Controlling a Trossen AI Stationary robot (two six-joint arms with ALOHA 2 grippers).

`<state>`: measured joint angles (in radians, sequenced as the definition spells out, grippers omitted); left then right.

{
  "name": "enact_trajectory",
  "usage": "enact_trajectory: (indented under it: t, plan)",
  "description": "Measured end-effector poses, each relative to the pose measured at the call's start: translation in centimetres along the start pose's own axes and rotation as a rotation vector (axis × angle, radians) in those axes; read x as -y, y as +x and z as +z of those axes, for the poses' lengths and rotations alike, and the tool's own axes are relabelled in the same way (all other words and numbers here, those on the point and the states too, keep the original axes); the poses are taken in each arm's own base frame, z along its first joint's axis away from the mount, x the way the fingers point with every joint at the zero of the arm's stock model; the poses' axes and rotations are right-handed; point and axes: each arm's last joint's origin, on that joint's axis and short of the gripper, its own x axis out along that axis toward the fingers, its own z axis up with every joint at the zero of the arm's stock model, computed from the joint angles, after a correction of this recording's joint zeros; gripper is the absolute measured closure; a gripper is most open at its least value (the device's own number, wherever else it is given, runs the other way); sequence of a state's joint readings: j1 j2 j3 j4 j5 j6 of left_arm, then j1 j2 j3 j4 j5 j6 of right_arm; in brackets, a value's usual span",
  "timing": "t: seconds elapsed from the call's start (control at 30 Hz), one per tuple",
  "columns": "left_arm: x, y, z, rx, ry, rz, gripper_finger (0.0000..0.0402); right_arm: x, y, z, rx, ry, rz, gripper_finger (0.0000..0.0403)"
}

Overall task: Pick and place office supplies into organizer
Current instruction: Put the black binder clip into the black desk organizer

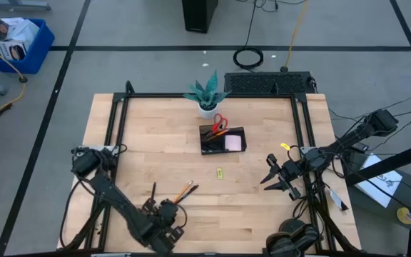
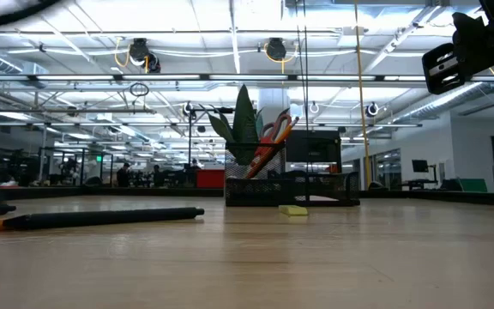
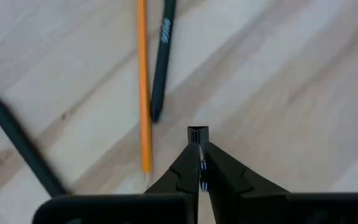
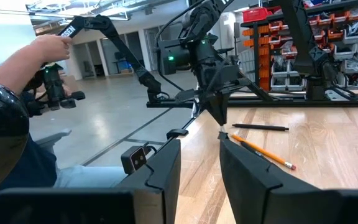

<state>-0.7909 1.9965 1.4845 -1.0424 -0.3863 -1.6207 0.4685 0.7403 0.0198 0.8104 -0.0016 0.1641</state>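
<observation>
My left gripper [image 1: 168,214] stands near the table's front edge, pointing steeply down, shut on a tiny black clip [image 3: 197,133]. Just beyond it on the wood lie an orange pencil [image 3: 143,87] and two thin black pens [image 3: 161,56] [image 3: 23,149]. The black organizer [image 1: 222,139] sits mid-table near the far edge; red-handled scissors [image 1: 220,121] stick up out of it and a pink pad [image 1: 233,143] lies in it. A yellow-green clip [image 1: 219,172] lies flat in front of the organizer. My right gripper [image 1: 273,178] waits open at the table's right side, held level. My left gripper pinches the black clip [image 3: 197,133] between its two fingertips [image 3: 185,163], at their very ends. The fingers come from above, slanting down. The clip sticks out past the tips; whether it is off the wood I cannot tell.
A white pot with a teal plant [image 1: 207,96] stands behind the organizer. A black frame [image 1: 116,121] runs along the table's left, far and right sides. A seated person [image 4: 17,124] with a raised hand shows beyond the table in the right wrist view.
</observation>
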Motion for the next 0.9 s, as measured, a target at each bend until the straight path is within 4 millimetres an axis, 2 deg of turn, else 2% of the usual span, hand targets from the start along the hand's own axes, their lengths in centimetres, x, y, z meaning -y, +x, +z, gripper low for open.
enact_trajectory:
  t: [0.27, 0.4, 0.57, 0.77, 0.9]
  plan:
    - [-0.3, 2.0, 5.5, -0.052, -0.033, 0.051, 0.0394, 0.0, 0.0, 0.0, 0.000, 0.000, 0.000, 0.0300]
    - [-0.1, 2.1, 8.7, -0.038, 0.012, 0.031, 0.0383, 0.0, 0.0, 0.0, 0.000, 0.000, 0.000, 0.0300]
    - [-0.2, 2.0, 13.1, -0.022, 0.032, 0.007, 0.0397, 0.0, 0.0, 0.0, 0.000, 0.000, 0.000, 0.0300]
    - [-1.5, 2.4, 19.0, 0.003, 0.017, 0.001, 0.0381, 0.0, 0.0, 0.0, 0.000, 0.000, -0.001, 0.0300]
    - [-2.8, 2.6, 22.3, 0.024, 0.018, 0.002, 0.0394, 0.0, 0.0, 0.0, 0.000, 0.000, -0.001, 0.0300]
